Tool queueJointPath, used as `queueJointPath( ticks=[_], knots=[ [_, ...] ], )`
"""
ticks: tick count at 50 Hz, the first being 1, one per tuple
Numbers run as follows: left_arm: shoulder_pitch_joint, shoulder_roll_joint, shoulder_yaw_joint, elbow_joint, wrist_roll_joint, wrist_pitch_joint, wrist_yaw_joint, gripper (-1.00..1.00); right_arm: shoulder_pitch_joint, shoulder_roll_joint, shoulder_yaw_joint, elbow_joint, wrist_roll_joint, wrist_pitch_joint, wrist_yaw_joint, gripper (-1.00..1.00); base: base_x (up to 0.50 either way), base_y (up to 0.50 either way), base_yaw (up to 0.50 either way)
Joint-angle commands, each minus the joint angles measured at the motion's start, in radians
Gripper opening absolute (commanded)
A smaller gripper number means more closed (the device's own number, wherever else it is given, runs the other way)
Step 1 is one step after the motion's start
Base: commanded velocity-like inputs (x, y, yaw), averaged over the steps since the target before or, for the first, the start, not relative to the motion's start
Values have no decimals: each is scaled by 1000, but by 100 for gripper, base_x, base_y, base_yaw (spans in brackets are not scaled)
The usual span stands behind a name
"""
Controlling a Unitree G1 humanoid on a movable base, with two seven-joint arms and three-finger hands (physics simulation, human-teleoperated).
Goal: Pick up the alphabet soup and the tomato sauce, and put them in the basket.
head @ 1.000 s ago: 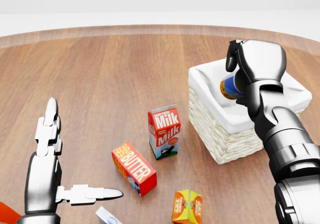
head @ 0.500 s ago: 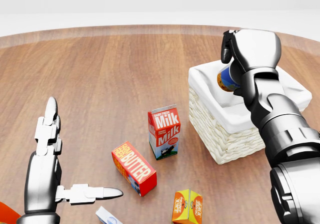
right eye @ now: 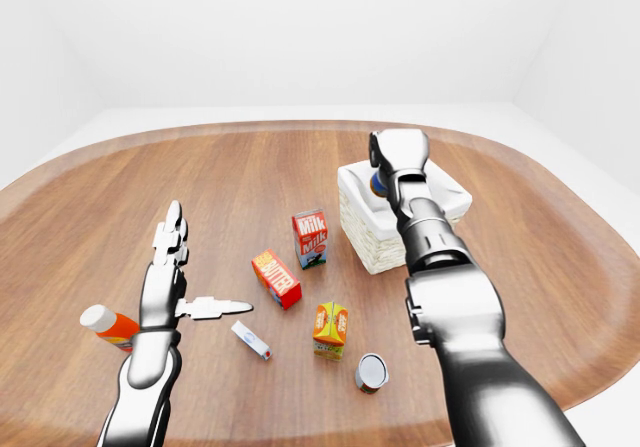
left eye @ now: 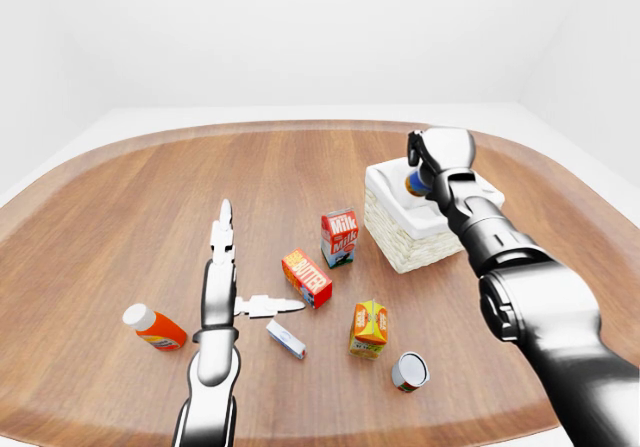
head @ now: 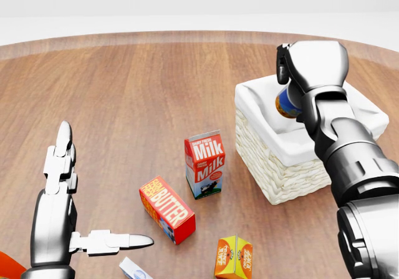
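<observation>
Right hand [head: 298, 73], upper right of the head view, grips a can [head: 287, 102] over the basket [head: 280, 166]. Released off-centre, it could clip the rim and roll out. Left hand [head: 62, 191] is splayed, empty.

The basket [head: 280, 166] mouth is open from above, though the right hand [head: 305, 73] with its can [head: 285, 102] hangs over the near-left part of it; the upper desk [left eye: 200, 167] in the left-eye view lies bare, giving wide passage; lower down the way is cluttered (milk carton [head: 204, 164], butter box [head: 166, 208], orange carton [left eye: 368, 327], a small white box [left eye: 286, 338]); a second can [left eye: 409, 371] stands apart at lower right; the left hand [head: 62, 216], fingers spread, and a bottle [left eye: 154, 327] occupy the lower left.
</observation>
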Motion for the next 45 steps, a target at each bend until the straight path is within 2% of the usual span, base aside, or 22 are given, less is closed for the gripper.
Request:
queueJointPath(
  ticks=[1, 13, 42, 43, 44, 45],
  knots=[
    [5, -1, 5, -13, -6, 0, 4, 100, -10, -9, -5, -20, -67, 26, 0, -100, 0, 0, 0],
    [5, -1, 5, -13, -6, 0, 4, 100, 15, -24, -12, -17, -102, 52, 0, -100, 0, 0, 0],
    [5, -1, 5, -13, -6, 0, 4, 100, 23, -27, -22, -15, -109, 53, 0, -100, 0, 0, 0],
    [5, -1, 5, -13, -6, 0, 4, 100, 23, -27, -22, -15, -109, 52, 0, -73, 0, 0, 0],
    [5, -1, 5, -13, -7, 0, 4, 100, 22, -27, -22, -16, -108, 51, 0, 50, 0, 0, 0],
    [5, -1, 5, -13, -6, 0, 4, 100, 22, -27, -24, -16, -105, 49, 0, 100, 0, 0, 0]
  ],
)
